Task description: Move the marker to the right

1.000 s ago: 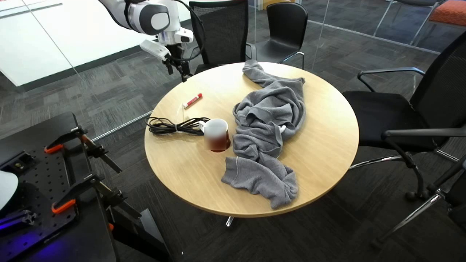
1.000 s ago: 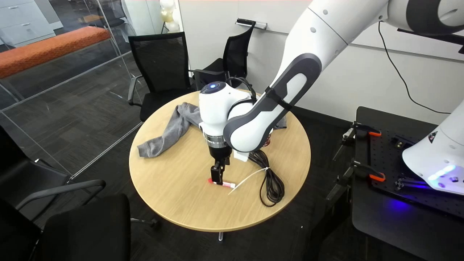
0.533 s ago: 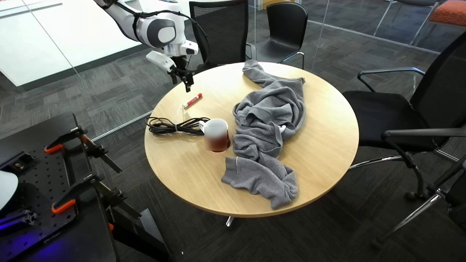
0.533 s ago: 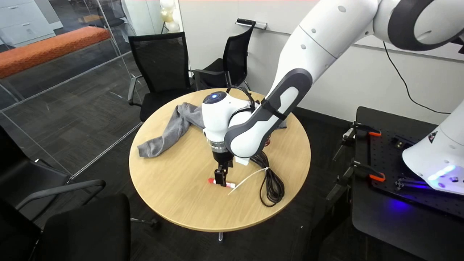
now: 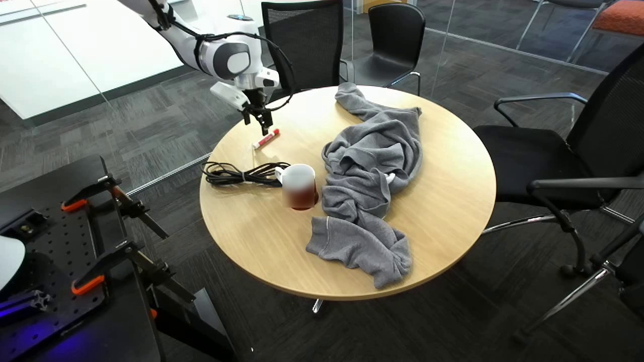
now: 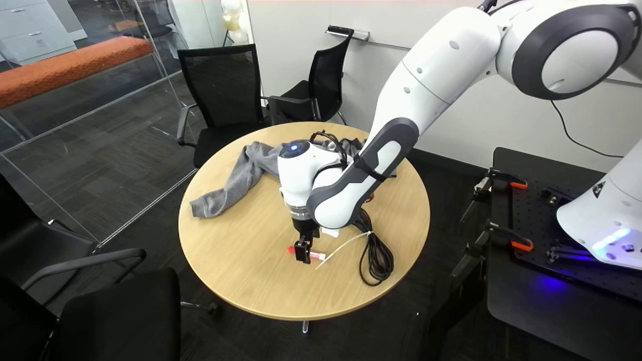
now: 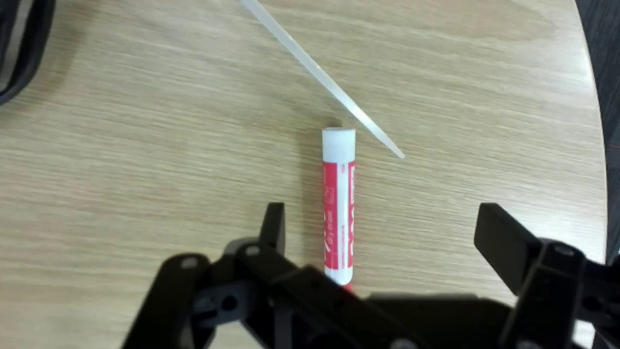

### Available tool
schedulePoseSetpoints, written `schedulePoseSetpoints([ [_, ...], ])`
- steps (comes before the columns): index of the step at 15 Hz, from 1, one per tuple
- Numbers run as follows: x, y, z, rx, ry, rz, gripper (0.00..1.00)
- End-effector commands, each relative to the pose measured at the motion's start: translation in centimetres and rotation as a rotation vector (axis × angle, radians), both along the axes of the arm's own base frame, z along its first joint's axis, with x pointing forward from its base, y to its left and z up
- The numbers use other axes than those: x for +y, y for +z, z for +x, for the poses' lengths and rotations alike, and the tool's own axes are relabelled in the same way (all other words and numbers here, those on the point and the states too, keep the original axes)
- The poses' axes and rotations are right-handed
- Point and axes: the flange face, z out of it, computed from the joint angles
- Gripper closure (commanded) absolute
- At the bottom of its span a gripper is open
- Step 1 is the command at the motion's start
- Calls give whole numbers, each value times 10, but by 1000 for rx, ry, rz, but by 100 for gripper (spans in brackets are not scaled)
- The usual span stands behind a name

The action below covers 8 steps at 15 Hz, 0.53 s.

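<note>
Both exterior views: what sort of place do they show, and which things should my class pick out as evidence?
Probably an office meeting room. The clues are the black chairs standing around a round table, and the glass wall with carpet visible through it.

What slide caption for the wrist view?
Open black fingers frame a cylindrical red-and-white dry-erase marker lying on a pale wood-grain table.

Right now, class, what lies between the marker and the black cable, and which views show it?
A thin pale strip: the wrist view shows it ending beside the marker, and in an exterior view it runs from there to the black cable.
</note>
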Motion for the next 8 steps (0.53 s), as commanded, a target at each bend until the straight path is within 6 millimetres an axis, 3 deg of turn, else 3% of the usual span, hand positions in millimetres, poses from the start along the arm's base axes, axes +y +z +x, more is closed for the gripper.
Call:
schedulePoseSetpoints([
  [1, 0, -10, 11, -13, 5, -19, 0],
  [8, -2, -23, 22, -29, -5, -34, 0],
])
